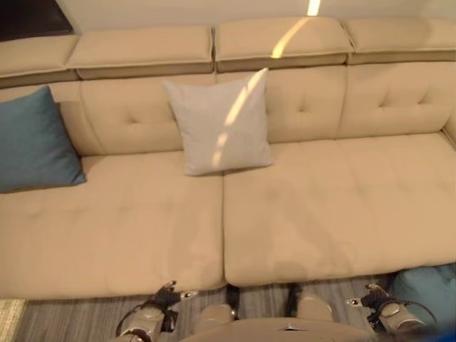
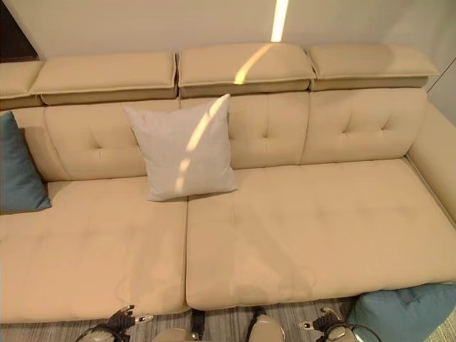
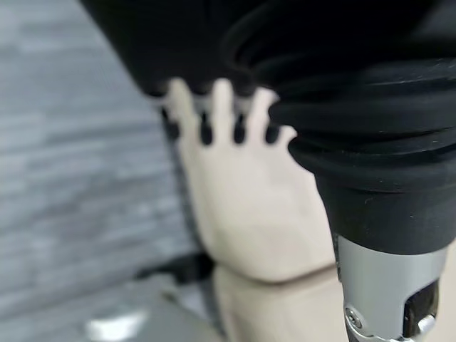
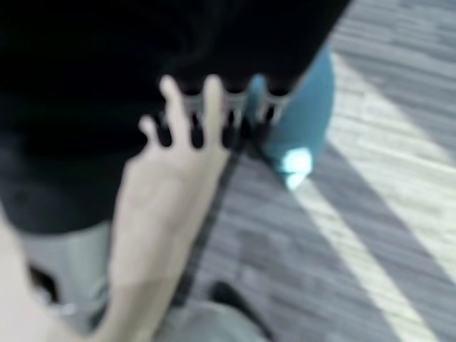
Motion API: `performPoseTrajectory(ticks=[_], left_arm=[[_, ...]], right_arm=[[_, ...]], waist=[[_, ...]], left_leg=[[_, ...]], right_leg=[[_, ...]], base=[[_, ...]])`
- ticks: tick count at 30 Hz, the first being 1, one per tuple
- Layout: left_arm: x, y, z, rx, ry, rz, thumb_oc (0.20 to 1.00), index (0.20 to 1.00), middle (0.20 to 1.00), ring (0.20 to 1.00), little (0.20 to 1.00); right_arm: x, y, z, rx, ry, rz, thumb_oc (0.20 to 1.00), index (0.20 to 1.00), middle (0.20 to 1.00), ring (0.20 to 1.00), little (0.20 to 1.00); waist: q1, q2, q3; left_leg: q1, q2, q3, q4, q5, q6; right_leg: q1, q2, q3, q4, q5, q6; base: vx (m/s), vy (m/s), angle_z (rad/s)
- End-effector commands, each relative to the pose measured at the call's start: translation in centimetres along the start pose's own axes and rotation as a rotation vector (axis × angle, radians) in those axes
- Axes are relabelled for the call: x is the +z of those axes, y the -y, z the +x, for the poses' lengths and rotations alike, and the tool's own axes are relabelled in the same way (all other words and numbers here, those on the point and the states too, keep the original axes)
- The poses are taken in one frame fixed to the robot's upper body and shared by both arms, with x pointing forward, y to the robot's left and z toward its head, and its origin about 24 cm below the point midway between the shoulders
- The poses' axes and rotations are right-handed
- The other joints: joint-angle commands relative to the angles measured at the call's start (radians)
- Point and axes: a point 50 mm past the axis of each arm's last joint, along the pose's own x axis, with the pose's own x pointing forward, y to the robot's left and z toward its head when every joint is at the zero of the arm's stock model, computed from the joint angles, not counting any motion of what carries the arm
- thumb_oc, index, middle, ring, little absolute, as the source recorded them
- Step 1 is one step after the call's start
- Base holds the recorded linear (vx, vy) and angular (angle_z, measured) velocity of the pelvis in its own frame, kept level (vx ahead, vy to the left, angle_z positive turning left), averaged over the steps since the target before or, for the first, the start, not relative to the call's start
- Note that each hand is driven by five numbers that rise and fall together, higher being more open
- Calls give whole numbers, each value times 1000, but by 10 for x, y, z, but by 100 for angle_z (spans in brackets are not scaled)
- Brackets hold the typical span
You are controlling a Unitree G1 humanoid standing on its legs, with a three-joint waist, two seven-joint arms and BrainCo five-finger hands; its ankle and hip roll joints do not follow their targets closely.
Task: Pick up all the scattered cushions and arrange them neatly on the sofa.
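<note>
Teal cushion [image 2: 402, 313]: on floor, near right, by your right hand [image 1: 376, 298].
Hands: right and left hand [image 1: 165, 296] loosely open, empty.
Risk: a shallow reach makes it slip.

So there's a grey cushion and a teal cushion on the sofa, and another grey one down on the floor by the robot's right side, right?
Almost. The cushion on the floor by the robot's right side is teal, not grey; the right eye view shows it. The grey cushion and the teal cushion are indeed on the sofa.
</note>
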Motion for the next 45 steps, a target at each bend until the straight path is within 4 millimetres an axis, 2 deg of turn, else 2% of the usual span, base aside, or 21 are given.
performPoseTrajectory(ticks=[1,3,7,8,9,12,14,17,18,21,22,23,26,27,29,30,33,35,37,42,45], left_arm=[[8,-6,2,23,17,-20,1000,1000,1000,1000,1000],[10,-4,2,19,20,-9,1000,1000,1000,1000,1000],[23,0,4,10,54,16,1000,1000,1000,1000,1000],[29,3,5,2,71,29,1000,1000,1000,1000,1000],[35,8,5,-15,88,35,1000,1000,1000,1000,1000],[37,12,6,-25,90,28,1000,1000,1000,1000,1000],[38,15,6,-26,95,24,1000,1000,1000,1000,1000],[34,19,6,-38,76,60,1000,1000,1000,1000,1000],[34,17,6,-32,74,71,1000,1000,1000,1000,1000],[33,11,6,-16,71,62,1000,1000,1000,1000,1000],[28,7,5,-4,55,40,1000,1000,1000,1000,1000],[28,7,5,-4,55,40,1000,1000,1000,1000,1000],[4,-1,2,14,-23,22,1000,1000,1000,1000,1000],[4,-1,2,15,-23,22,1000,1000,1000,1000,1000],[-6,-3,0,19,-56,7,1000,1000,1000,1000,1000],[-6,-3,0,19,-56,8,1000,1000,1000,1000,1000],[-6,-1,0,18,-52,-15,1000,1000,1000,1000,1000],[-5,1,0,15,-48,-12,1000,1000,1000,1000,1000],[-1,3,1,15,-36,-18,1000,1000,1000,1000,1000],[15,16,4,-22,7,24,1000,1000,1000,1000,1000],[26,24,5,-45,40,50,1000,1000,1000,1000,1000]], right_arm=[[2,2,0,-22,16,-6,1000,1000,1000,1000,1000],[2,1,0,-22,20,7,1000,1000,1000,1000,1000],[3,5,0,-45,21,38,1000,1000,1000,1000,1000],[2,6,0,-51,18,36,1000,1000,1000,1000,1000],[2,9,0,-61,19,36,1000,1000,1000,1000,1000],[1,13,0,-74,13,31,1000,1000,1000,1000,1000],[-2,13,0,-77,-3,20,1000,1000,1000,1000,1000],[-4,8,0,-60,-21,29,1000,1000,1000,1000,1000],[-2,4,0,-52,-21,24,1000,1000,1000,1000,1000],[-2,-1,0,-35,-23,8,1000,1000,1000,1000,1000],[0,-3,0,-31,-18,-3,1000,1000,1000,1000,1000],[0,-3,0,-31,-18,-3,1000,1000,1000,1000,1000],[-10,-7,-2,-8,-45,-17,1000,1000,1000,1000,1000],[-10,-7,-2,-8,-45,-17,1000,1000,1000,1000,1000],[-11,-9,-2,-2,-44,-21,1000,1000,1000,1000,1000],[-11,-9,-2,-2,-44,-21,1000,1000,1000,1000,1000],[-4,-9,-1,-5,-20,-34,1000,1000,1000,1000,1000],[-2,-12,-1,1,-16,-33,1000,1000,1000,1000,1000],[1,-12,-1,-2,-8,-11,1000,1000,1000,1000,1000],[-5,-13,-2,-18,-23,38,1000,1000,1000,1000,1000],[-14,-13,-3,-26,-49,40,1000,1000,1000,1000,1000]], waist=[[7,-52,-18],[-8,-60,-14],[-27,-60,9],[-23,-63,22],[-24,-67,34],[-28,-77,36],[-39,-75,33],[-75,-55,30],[-81,-59,39],[-75,-64,52],[-52,-56,62],[-52,-56,63],[-3,-36,45],[-4,-38,43],[42,-31,13],[41,-32,11],[91,-35,-2],[89,-52,-16],[76,-60,-20],[35,-54,-6],[35,-56,15]], left_leg=[[-44,-45,-50,56,-72,-63],[-53,-37,-52,58,-60,-75],[-91,-26,-70,68,-26,-103],[-102,-37,-108,90,-36,-106],[-96,-59,-189,118,-70,-108],[-72,-55,-240,171,-115,-114],[-22,-28,-277,186,-140,-115],[35,-34,-234,102,-167,-95],[33,-55,-214,103,-173,-85],[22,-72,-189,117,-178,-76],[-4,-76,-160,133,-168,-67],[-3,-76,-160,134,-170,-67],[-7,-62,-110,119,-145,-46],[-9,-64,-110,117,-142,-45],[-16,-41,-66,111,-137,-40],[-19,-41,-66,110,-134,-40],[-29,-11,-23,120,-127,-46],[-27,-8,-12,110,-120,-57],[-31,9,-3,101,-98,-74],[-45,37,-22,72,-53,-102],[-39,-10,-141,71,-74,-110]], right_leg=[[114,46,-1,-270,152,-3],[114,85,35,-319,134,-8],[99,111,44,-348,142,-17],[85,113,55,-342,153,-22],[67,112,69,-343,171,-25],[54,97,87,-346,192,-21],[29,90,108,-336,214,-7],[-45,76,166,-335,281,27],[-70,64,168,-351,315,40],[-100,55,148,-363,339,46],[-98,36,56,-347,307,32],[-97,37,56,-346,306,31],[-21,20,-7,-237,216,-3],[-23,19,-7,-238,217,-2],[54,-14,-64,-192,172,-7],[52,-14,-65,-193,174,-7],[104,-63,-142,-154,186,-3],[150,-46,-146,-232,175,14],[149,-10,-113,-273,158,20],[131,49,-89,-314,140,-1],[119,67,-71,-324,158,-7]], base=[[-50,-181,-17],[-69,-169,-10],[-159,-86,6],[-277,-15,5],[-203,0,-7],[-110,79,-41],[-87,128,-38],[-230,378,-87],[-266,283,-106],[-203,147,-112],[-260,143,-104],[-251,127,-99],[-166,77,-76],[-133,10,-29],[-102,-55,-67],[-106,-82,-96],[-107,-138,-65],[-64,-204,-37],[-110,-250,-37],[-98,-159,-45],[-80,-70,-14]])
